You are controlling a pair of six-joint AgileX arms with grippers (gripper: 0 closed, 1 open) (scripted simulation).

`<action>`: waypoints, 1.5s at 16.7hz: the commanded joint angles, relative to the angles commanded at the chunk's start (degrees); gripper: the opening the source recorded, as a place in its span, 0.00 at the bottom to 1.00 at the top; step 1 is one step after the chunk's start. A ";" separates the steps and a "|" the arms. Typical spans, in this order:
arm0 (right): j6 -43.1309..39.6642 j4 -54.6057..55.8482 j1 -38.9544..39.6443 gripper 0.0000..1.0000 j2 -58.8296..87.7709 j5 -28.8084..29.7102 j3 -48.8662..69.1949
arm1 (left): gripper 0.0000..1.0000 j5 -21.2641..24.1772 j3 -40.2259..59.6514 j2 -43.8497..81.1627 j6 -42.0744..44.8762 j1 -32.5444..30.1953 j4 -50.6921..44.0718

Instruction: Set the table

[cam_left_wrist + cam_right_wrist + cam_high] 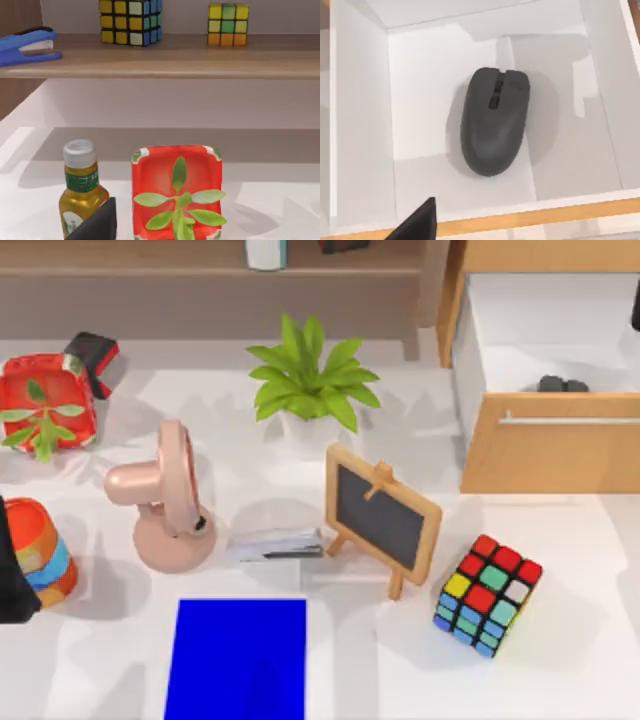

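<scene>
The white counter (560, 640) spans the whole top view, with a blue mat (238, 658) near its front edge, likely laid as the spot for the mouse (493, 121). The mouse lies flat in the open drawer (545, 315) at the right. The right arm looks down on it, probably to pick it; I cannot tell its fingers' state. The left arm sits at the left edge, fingers likewise unclear.
</scene>
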 joint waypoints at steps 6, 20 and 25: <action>5.07 -15.90 2.43 1.00 33.72 0.82 29.17 | 1.00 0.00 0.00 0.00 0.00 0.00 0.00; 9.97 -26.53 2.74 1.00 54.65 0.94 47.64 | 1.00 0.00 0.00 0.00 0.00 0.00 0.00; 9.87 -25.72 2.76 1.00 54.26 0.94 46.52 | 1.00 0.00 0.00 0.00 0.00 0.00 0.00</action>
